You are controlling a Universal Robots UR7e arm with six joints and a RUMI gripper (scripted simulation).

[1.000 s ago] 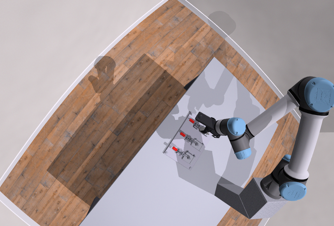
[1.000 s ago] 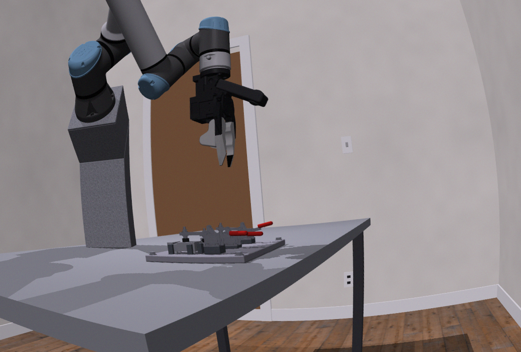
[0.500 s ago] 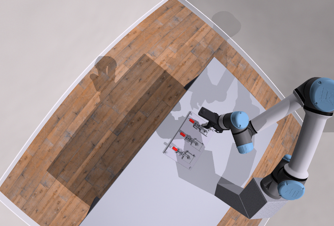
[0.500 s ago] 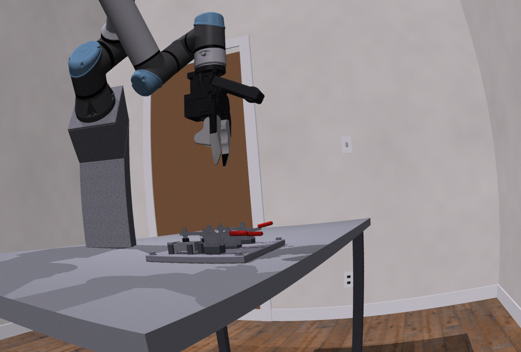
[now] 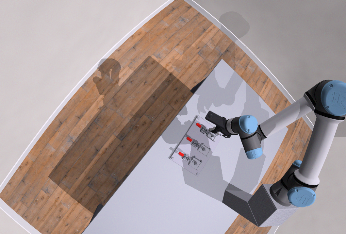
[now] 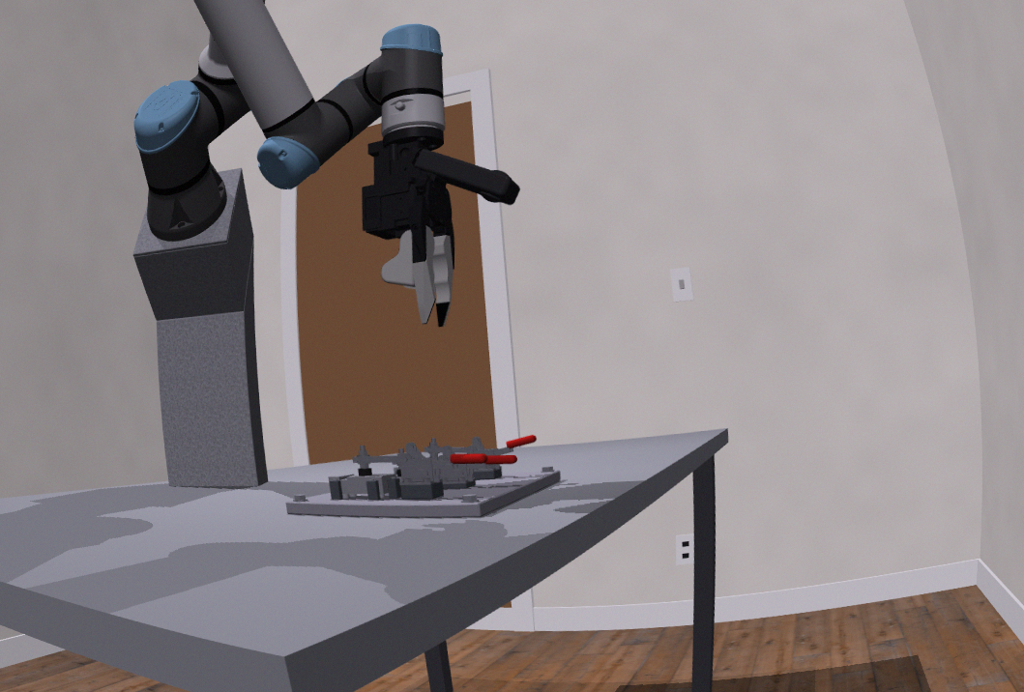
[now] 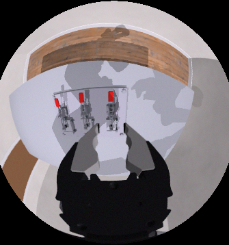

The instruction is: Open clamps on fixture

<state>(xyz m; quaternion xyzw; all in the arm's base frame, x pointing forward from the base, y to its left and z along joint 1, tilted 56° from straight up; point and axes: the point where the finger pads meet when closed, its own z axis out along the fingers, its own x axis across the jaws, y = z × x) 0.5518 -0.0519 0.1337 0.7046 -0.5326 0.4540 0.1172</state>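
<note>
A grey fixture plate [image 5: 199, 169] [image 6: 382, 508] [image 7: 98, 110] lies on the table and carries three toggle clamps in a row. Their red handles [image 5: 198, 125] [image 5: 189, 139] [image 5: 181, 154] [image 7: 111, 95] [image 7: 81, 97] [image 7: 57, 102] lie low, pointing toward the table's far edge. In the exterior view one handle [image 6: 521, 441] is tilted up a little more than the other two [image 6: 468, 458]. My gripper [image 5: 216, 129] [image 6: 435, 318] [image 7: 111, 124] hangs high above the end clamp nearest the arm's far side, pointing down. Its fingers are partly open with nothing between them.
The grey table [image 5: 151, 193] [image 6: 203, 571] stands on a wooden floor. The arm's grey pedestal [image 5: 250, 204] [image 6: 203, 326] sits at the table's edge behind the fixture. A brown door [image 6: 349, 366] is in the wall behind.
</note>
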